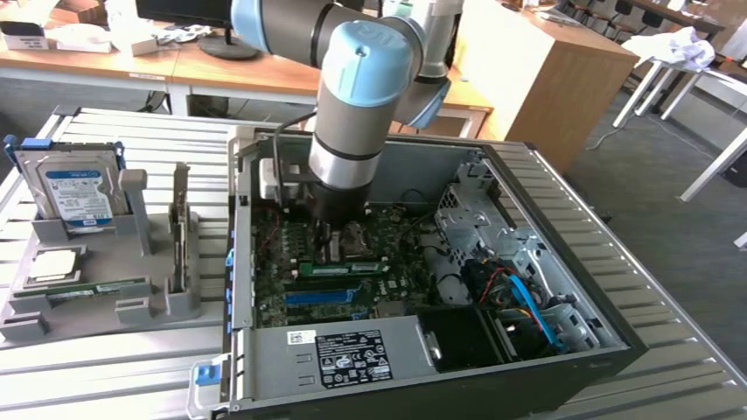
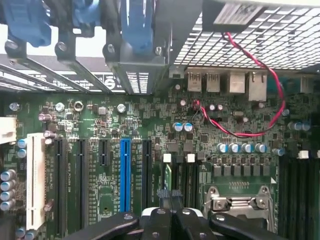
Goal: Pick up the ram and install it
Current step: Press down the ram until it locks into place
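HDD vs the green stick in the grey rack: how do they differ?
The boxy silver hard drive with the blue-white label stands upright. The thin green circuit-board stick lies low on its long edge, nearer the camera. The drive is wide and thick, the stick long and narrow. Both sit in the grey plastic rack on the exterior view's left.

The tabletop (image 1: 105,367) is made of pale grey ribbed metal slats. Behind its far edge stand light wooden desks (image 1: 164,66) and a tall wooden cabinet (image 1: 548,70). The floor (image 1: 688,254) is dark grey. Toward the exterior view's right, beyond the tabletop's far corner, white table legs (image 1: 653,83) stand on it, with crumpled white material (image 1: 688,48) above. The light is even and bright.
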You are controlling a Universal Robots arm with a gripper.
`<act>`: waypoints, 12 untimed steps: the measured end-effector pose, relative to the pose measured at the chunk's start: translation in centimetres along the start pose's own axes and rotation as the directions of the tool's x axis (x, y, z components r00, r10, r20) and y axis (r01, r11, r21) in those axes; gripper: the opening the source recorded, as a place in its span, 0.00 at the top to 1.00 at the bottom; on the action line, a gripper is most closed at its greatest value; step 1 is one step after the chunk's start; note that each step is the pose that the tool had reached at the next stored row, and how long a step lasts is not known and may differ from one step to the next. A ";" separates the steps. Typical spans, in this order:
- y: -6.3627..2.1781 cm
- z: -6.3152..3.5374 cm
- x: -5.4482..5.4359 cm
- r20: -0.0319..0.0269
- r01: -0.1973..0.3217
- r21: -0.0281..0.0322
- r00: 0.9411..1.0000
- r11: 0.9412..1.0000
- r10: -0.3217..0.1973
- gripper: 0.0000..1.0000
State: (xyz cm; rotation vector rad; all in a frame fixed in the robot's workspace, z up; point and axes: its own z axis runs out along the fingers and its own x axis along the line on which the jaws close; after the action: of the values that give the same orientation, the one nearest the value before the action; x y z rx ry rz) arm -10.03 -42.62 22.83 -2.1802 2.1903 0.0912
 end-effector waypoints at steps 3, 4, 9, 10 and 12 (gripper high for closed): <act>0.02 0.39 0.0 0.000 0.000 0.000 1.000 1.000 0.000 0.89; 0.02 0.54 0.1 -0.001 0.000 -0.001 1.000 1.000 0.000 0.89; 0.00 0.95 0.1 -0.003 0.000 -0.001 1.000 1.000 0.000 0.89; 0.00 0.85 0.0 -0.001 0.000 -0.001 1.000 1.000 0.000 0.89; -0.04 0.38 0.0 0.002 0.000 0.002 1.000 1.000 0.000 0.89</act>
State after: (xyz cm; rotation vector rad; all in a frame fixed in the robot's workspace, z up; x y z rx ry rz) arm -10.00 -42.56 22.46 -2.1779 2.1880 0.0910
